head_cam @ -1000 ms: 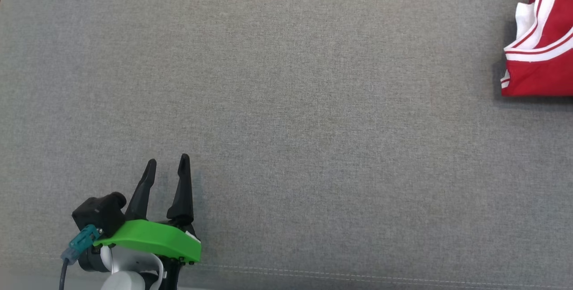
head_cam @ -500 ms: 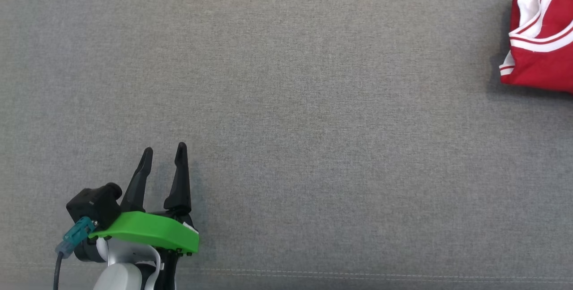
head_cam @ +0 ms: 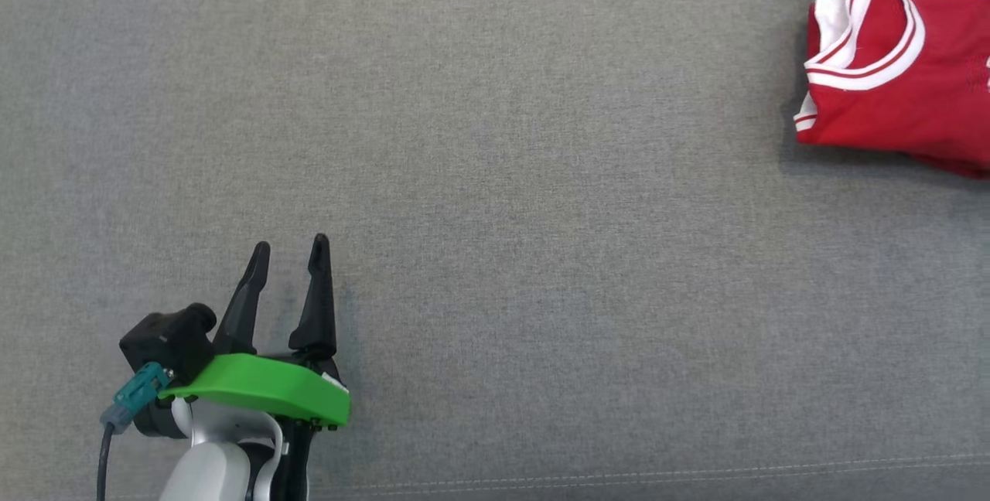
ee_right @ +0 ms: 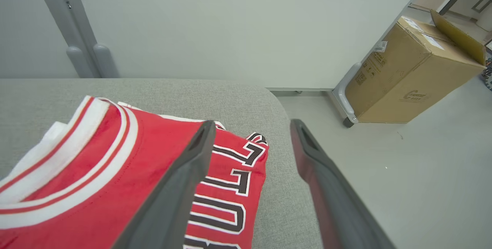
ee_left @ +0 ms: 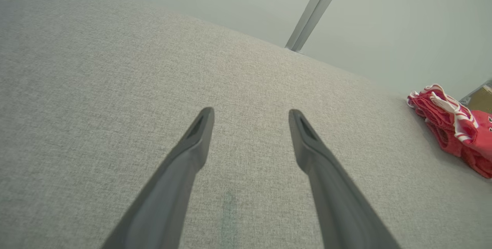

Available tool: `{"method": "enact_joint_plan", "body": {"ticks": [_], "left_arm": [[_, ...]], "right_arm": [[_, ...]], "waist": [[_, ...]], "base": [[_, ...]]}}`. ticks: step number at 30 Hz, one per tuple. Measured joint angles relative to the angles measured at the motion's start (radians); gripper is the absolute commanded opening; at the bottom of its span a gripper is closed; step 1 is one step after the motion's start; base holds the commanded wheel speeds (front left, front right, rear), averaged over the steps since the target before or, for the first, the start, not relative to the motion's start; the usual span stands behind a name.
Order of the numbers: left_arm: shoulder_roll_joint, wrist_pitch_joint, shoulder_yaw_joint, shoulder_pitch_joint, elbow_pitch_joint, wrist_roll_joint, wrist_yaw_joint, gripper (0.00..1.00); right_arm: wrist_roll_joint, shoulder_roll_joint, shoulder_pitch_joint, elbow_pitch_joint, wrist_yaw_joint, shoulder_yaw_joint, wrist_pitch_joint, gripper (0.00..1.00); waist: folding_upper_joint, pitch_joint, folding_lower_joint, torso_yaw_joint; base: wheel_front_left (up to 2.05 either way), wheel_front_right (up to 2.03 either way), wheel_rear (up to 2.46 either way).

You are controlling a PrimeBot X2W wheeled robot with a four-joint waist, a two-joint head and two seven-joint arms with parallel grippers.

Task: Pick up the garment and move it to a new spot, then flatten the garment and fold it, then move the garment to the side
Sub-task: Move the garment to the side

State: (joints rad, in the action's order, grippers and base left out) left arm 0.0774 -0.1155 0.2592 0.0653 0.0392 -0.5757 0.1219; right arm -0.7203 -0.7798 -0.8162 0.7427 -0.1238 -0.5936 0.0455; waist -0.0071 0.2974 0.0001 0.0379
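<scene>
Garment, a red jersey with white trim, lies folded at the upper right of the head view on the grey fabric surface, cut off by the frame's right edge; the task looks close to done. The right gripper hangs over it in the right wrist view, jaws spread wide and closed on nothing. One finger crosses the red cloth, whether touching it cannot be told, and the other is over bare surface by the rounded corner. The left gripper sits well apart at the lower left of the head view, jaws likewise open and empty above bare fabric. The risk from here seems to lie in the pull-away: a fingertip catching a layer could drag the fold open. Because the jersey rests close to the surface's edge, a sideways nudge might tip part of it toward the floor, where a cardboard box stands.
</scene>
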Motion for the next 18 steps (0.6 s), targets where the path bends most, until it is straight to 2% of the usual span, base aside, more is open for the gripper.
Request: {"method": "enact_joint_plan", "body": {"ticks": [11, 18], "left_arm": [[-0.008, -0.034, 0.007, 0.045, -0.042, 0.008, -0.013, 1.0], [-0.023, -0.063, 0.001, 0.041, -0.093, -0.009, -0.013, 1.0]], "right_arm": [[0.007, 0.11, 0.012, -0.069, 0.0, -0.003, -0.193, 1.0], [-0.007, 0.193, 0.129, -0.093, 0.0, -0.012, -0.273, 1.0]], "waist": [[0.0, -0.118, 0.0, -0.053], [0.0, -0.209, -0.0001, -0.081]], "base": [[0.0, 0.0, 0.0], [0.0, 0.0, 0.0]]}}
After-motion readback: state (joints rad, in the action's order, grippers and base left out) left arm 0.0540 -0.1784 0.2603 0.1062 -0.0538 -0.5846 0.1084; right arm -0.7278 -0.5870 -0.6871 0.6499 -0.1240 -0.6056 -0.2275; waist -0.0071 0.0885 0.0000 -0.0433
